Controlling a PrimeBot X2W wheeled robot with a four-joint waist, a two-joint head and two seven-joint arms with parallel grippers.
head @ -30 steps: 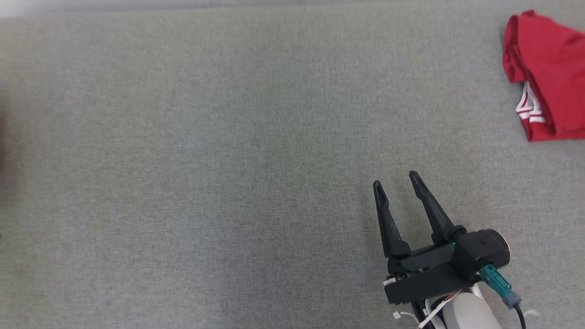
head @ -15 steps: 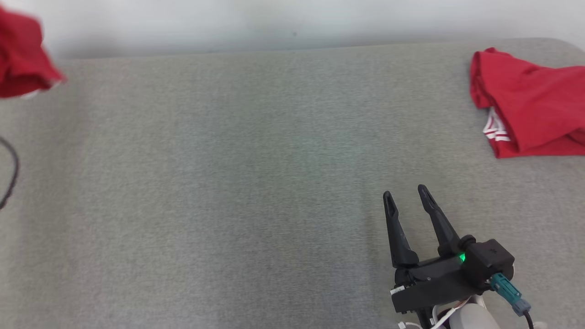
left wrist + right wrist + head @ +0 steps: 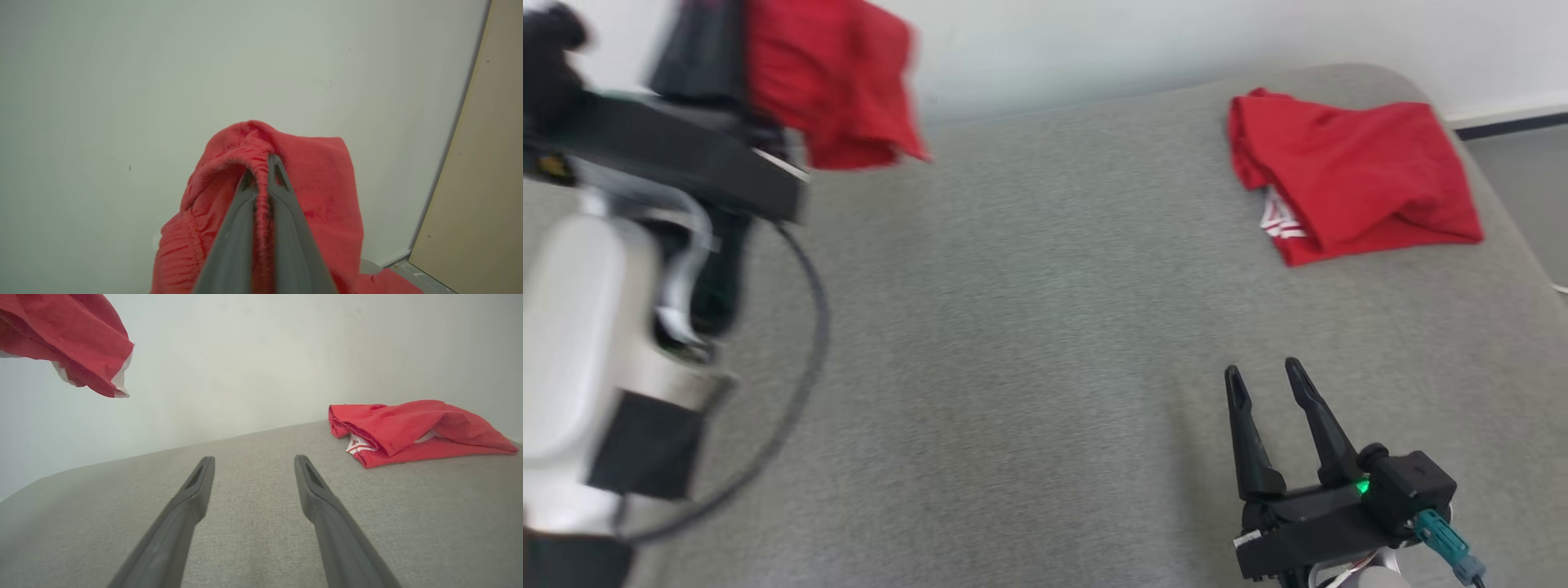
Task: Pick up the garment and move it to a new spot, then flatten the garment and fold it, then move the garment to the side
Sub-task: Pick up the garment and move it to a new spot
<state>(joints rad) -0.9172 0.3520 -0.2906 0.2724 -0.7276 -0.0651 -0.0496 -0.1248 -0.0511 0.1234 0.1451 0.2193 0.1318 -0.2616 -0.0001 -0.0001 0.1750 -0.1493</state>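
The left pincer (image 3: 263,163) is pinched on the bunched edge of the red garment (image 3: 327,183), which looks soft and light, drooping under it; the right pincer (image 3: 1266,374) is wide and empty.

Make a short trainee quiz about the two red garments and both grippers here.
1. True or false: the right gripper is shut on cloth.
2. The folded red fabric garment with white stripes lies: A) on the grey fabric surface; B) between the right fingers; C) on the floor.
3. What do the left gripper fingers pinch?
Key: 1 false; 2 A; 3 the hanging red fabric garment.
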